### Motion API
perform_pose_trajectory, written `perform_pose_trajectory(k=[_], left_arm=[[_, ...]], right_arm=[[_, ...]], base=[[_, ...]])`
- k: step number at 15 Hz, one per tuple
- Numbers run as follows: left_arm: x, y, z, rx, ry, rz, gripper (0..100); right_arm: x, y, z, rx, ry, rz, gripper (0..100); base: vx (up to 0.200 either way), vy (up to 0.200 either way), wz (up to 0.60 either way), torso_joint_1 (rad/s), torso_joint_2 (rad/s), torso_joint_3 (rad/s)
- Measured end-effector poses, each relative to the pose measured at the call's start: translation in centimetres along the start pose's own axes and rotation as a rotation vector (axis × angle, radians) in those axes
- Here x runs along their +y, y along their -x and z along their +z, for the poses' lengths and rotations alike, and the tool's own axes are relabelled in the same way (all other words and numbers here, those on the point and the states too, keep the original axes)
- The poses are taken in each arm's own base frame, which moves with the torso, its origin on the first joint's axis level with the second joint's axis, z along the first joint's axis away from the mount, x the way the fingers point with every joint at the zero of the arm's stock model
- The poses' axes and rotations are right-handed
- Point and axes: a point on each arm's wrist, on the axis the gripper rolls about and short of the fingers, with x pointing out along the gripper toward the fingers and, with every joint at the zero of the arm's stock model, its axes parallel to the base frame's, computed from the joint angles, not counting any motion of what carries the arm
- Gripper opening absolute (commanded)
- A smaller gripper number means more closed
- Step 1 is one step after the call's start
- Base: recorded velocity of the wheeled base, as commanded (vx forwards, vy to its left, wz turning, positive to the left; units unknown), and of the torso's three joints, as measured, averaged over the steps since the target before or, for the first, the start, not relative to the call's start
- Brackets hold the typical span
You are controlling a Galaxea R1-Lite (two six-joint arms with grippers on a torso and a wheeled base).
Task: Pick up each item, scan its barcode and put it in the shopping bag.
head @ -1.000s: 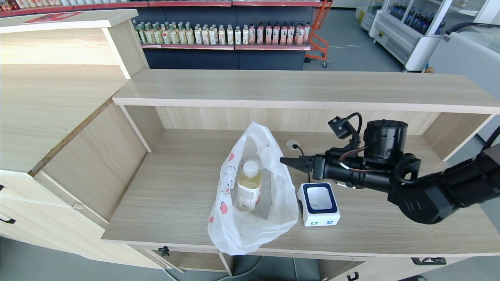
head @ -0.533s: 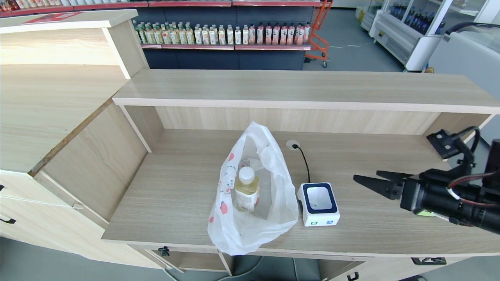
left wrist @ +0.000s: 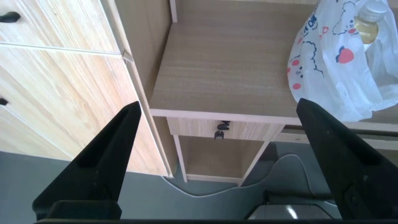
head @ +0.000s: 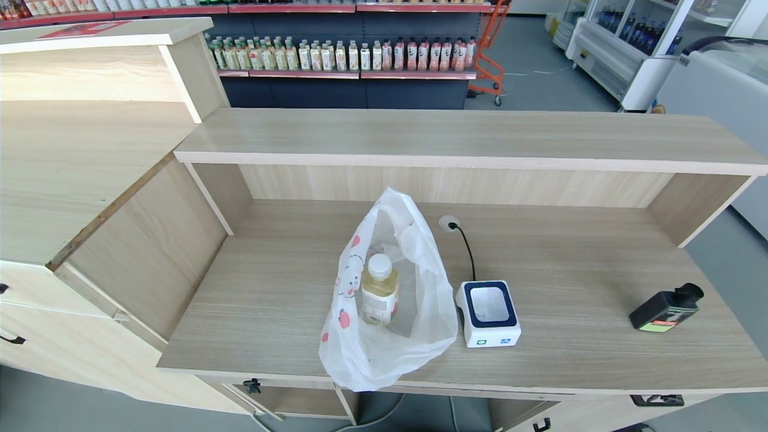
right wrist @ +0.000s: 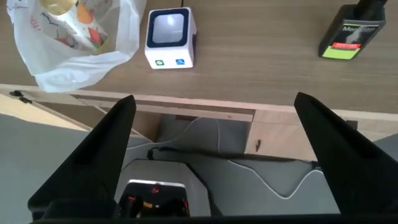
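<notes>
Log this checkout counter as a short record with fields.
bag: white, open, on the counter, just left of the scanner
in bag: one bottle, upright, white cap, yellow drink
scanner: white box, window facing up, cable running to a hole in the counter
not yet bagged: black bottle, standing at the counter's right end
left hand: open, empty
right hand: open, empty
</notes>
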Motion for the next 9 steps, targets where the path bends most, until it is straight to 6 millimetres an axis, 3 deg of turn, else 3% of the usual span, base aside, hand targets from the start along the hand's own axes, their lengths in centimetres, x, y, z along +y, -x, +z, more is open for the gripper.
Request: perform_pose_trajectory(k=[3, 9], left_arm=[[0.0, 0.0, 0.0, 0.0, 0.0, 0.0, 100], [0.0, 0.0, 0.0, 0.0, 0.0, 0.0, 100]], right_arm=[[0.1, 2.2, -2.9, -0.091, 0.053, -0.065, 100], [0.0, 3.0, -4.0, -0.187, 0.082, -0.145, 100]], base=[[0.0, 0.0, 0.0, 0.0, 0.0, 0.0], [0.0, 0.0, 0.0, 0.0, 0.0, 0.0]])
